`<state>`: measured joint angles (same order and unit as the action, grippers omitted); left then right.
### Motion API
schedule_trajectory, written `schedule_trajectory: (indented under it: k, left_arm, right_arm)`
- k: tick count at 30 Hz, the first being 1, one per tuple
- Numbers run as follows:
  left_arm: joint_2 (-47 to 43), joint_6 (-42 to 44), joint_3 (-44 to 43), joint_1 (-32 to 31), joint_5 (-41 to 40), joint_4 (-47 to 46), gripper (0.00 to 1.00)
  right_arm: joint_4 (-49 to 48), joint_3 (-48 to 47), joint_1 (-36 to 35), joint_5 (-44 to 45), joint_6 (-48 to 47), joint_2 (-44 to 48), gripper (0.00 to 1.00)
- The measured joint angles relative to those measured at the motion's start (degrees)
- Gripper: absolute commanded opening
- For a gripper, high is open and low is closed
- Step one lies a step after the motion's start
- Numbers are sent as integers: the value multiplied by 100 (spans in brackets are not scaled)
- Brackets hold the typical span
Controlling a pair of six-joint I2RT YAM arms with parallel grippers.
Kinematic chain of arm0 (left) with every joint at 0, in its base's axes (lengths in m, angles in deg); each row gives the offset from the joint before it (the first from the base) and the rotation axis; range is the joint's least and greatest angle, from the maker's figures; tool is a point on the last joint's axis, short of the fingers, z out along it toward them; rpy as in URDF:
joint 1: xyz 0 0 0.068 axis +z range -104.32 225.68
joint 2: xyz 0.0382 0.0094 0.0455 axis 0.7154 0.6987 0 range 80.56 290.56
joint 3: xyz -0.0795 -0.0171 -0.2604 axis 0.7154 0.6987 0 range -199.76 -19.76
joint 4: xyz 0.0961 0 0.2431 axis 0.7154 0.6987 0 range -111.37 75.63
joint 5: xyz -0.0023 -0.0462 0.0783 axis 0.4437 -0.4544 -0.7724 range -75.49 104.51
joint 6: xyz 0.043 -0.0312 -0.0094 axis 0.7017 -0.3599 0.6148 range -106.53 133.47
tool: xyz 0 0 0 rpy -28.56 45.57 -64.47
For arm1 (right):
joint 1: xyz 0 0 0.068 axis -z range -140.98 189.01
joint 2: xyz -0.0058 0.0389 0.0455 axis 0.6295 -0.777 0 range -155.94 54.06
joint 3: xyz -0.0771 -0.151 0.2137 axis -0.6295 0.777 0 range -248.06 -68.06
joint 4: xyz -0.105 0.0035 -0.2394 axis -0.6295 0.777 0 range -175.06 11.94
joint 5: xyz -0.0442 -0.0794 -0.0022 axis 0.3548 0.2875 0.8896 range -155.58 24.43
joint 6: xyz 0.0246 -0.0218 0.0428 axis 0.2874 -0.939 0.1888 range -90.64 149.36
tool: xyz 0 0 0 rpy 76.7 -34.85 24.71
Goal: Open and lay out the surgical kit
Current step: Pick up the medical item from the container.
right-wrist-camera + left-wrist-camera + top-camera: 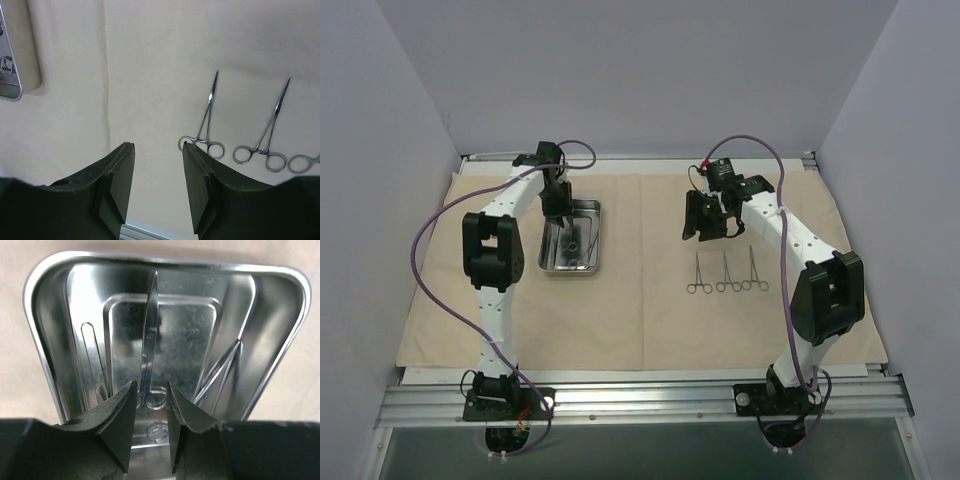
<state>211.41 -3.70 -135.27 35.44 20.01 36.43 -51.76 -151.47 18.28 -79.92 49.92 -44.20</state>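
Left hand (150, 387) released over thin silver forceps (152, 315) in shiny rectangular steel tray (282, 305); right hand (158, 147) released, empty.

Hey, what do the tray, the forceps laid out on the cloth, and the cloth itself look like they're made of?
Tray: polished metal, likely stainless steel; its mirror-like walls throw reflections.
Forceps: the same bright silvery metal, thin, with glinting edges.
Cloth: matte beige fabric, perhaps cotton or similar; soft creases and no shine.
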Motion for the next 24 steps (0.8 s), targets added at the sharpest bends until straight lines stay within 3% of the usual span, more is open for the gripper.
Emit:
schedule_trajectory:
  k: [15,24]
  left_arm:
    - [442,313,-243,-219,-590,-903,43]
    - [872,457,-861,-214,-839,-1005,42]
  right_arm:
    - [79,146,-61,13,39,2,44]
    - [94,170,-153,35,83,2,44]
